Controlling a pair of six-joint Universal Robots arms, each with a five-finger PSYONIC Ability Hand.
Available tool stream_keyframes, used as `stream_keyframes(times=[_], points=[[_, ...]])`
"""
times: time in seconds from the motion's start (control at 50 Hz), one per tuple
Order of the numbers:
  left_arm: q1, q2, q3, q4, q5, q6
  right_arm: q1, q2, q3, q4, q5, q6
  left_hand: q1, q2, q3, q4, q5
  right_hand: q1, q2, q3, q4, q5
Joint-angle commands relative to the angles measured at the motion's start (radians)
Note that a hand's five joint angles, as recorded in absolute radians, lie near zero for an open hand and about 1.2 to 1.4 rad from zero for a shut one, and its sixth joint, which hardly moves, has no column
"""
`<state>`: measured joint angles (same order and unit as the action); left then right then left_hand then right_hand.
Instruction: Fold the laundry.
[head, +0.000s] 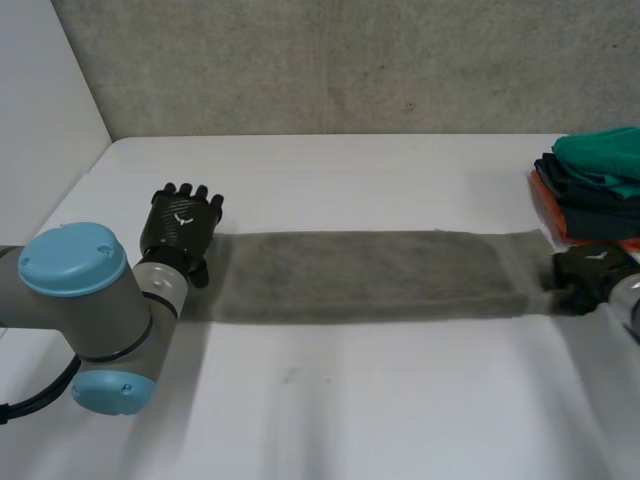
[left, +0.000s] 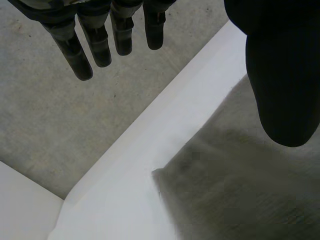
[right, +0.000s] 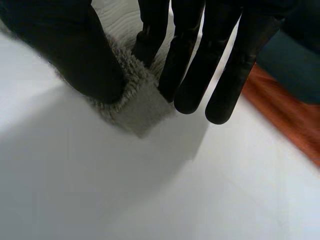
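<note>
A grey fleecy towel (head: 360, 275) lies as a long folded strip across the white table (head: 330, 400). My left hand (head: 180, 228) hovers at its left end, open, with its fingers (left: 95, 45) straight and its thumb (left: 282, 85) held above the towel's end (left: 240, 190), nothing held. My right hand (head: 590, 272) is at the strip's right end. There its thumb (right: 75, 50) and fingers (right: 200, 75) pinch the towel's near corner (right: 145, 107) just off the table.
A stack of folded clothes (head: 595, 185), green on top, dark blue under it and orange at the bottom, sits at the table's right edge just beyond my right hand. A concrete wall (head: 330, 60) stands behind the table.
</note>
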<state>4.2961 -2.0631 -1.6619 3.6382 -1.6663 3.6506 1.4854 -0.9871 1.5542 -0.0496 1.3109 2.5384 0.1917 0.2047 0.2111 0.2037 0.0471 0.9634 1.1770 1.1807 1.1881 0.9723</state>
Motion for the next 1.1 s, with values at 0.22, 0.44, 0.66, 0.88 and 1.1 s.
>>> stream_keyframes(times=[0.22, 0.44, 0.66, 0.88, 1.1], points=[[0.01, 0.119, -0.073, -0.009, 0.0, -0.012, -0.177, -0.208, 0.018, -0.029, 0.016, -0.442, -0.017, -0.03, -0.037, -0.029, -0.047, 0.433, 0.219, 0.216, 0.208, 0.249], [0.016, 0.201, -0.101, -0.013, 0.002, -0.098, 0.402, -0.225, -0.005, -0.26, -0.148, -0.28, -0.017, -0.03, -0.037, -0.029, -0.047, 0.433, 0.219, 0.216, 0.208, 0.249], [0.001, 0.195, -0.096, -0.013, 0.006, -0.099, 0.776, 0.019, -0.072, -0.381, -0.28, -0.187, -0.017, -0.03, -0.037, -0.029, -0.047, 0.433, 0.219, 0.216, 0.208, 0.249], [-0.102, 0.19, -0.042, -0.01, 0.026, -0.115, 0.693, -0.056, -0.051, -0.297, -0.035, 0.067, -0.017, -0.03, -0.037, -0.029, -0.047, -0.789, -1.002, -1.006, -1.014, -0.972], [-0.283, 0.003, 0.07, -0.017, 0.025, -0.145, 0.406, -0.167, 0.135, -0.095, -0.053, 0.252, -0.017, -0.03, -0.037, -0.029, -0.047, -0.789, -1.002, -1.006, -1.014, -0.972]])
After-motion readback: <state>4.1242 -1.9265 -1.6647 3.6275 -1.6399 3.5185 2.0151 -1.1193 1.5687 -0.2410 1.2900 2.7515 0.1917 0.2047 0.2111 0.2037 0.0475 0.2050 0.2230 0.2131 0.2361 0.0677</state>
